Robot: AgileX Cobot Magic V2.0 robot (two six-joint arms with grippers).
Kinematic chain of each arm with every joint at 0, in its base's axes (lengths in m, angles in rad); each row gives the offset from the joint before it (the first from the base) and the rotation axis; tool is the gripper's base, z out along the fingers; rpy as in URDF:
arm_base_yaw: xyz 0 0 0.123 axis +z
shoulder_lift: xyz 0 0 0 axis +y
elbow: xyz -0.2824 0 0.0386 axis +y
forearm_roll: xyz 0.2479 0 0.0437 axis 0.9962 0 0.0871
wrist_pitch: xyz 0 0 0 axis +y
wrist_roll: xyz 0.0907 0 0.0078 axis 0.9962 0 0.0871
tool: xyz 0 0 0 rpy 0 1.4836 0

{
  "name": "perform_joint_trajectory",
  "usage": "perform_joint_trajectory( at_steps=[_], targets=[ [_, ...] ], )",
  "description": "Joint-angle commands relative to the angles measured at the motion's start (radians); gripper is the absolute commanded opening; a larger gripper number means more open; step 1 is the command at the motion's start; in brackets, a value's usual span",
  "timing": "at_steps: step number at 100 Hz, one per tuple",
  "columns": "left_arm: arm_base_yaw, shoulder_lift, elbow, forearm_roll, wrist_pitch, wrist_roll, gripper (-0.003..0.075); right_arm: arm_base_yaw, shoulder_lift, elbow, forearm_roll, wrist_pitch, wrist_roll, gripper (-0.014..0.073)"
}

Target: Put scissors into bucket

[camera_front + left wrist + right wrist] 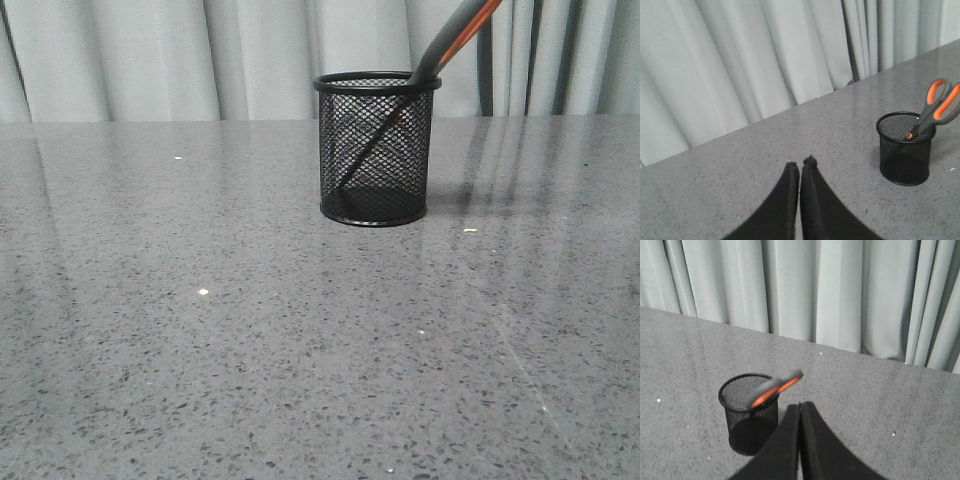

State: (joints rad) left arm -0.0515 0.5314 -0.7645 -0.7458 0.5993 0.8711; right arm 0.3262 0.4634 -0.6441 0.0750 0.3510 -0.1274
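Both grippers, left [801, 164] and right [800, 406], are pinched closed on nothing, well clear of the cup. The scissors [440, 45] stand blades-down in the bucket [377, 150] at the table's [200, 350] far side, handles leaning out rightward over the rim. Stiff, light, top-heavy; I'd grip them by the handles.

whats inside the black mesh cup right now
A pair of scissors with grey, orange-lined loop handles stands blades-down in the black wire-mesh cup, leaning on its rim with the handles sticking out. Through the mesh nothing else shows; the blade tips at the bottom are unclear.
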Motion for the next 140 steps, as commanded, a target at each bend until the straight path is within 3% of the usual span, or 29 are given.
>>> perform_joint_trajectory(
  at_steps=[1, 20, 37, 121, 128, 140],
  targets=[
    [0.001, -0.101, 0.109, -0.054, -0.159, 0.014, -0.0020, -0.006, -0.084, 0.074, 0.005, -0.158, 0.002, -0.0052],
    [0.001, -0.302, 0.320, -0.081, -0.264, 0.014, -0.0019, -0.006, -0.256, 0.262, 0.005, -0.232, 0.002, -0.0052],
    [0.001, -0.414, 0.442, -0.150, -0.292, 0.014, -0.0019, -0.006, -0.325, 0.327, 0.005, -0.263, 0.002, -0.0052],
    [0.001, -0.451, 0.476, -0.173, -0.290, 0.012, -0.0020, -0.006, -0.327, 0.327, 0.005, -0.276, 0.002, -0.0056],
    [0.002, -0.451, 0.480, -0.053, -0.304, -0.093, -0.0020, -0.006, -0.327, 0.327, 0.005, -0.276, 0.002, -0.0056],
    [0.002, -0.451, 0.528, 0.362, -0.368, -0.559, -0.0020, -0.006, -0.327, 0.327, 0.005, -0.276, 0.002, -0.0056]
  ],
)
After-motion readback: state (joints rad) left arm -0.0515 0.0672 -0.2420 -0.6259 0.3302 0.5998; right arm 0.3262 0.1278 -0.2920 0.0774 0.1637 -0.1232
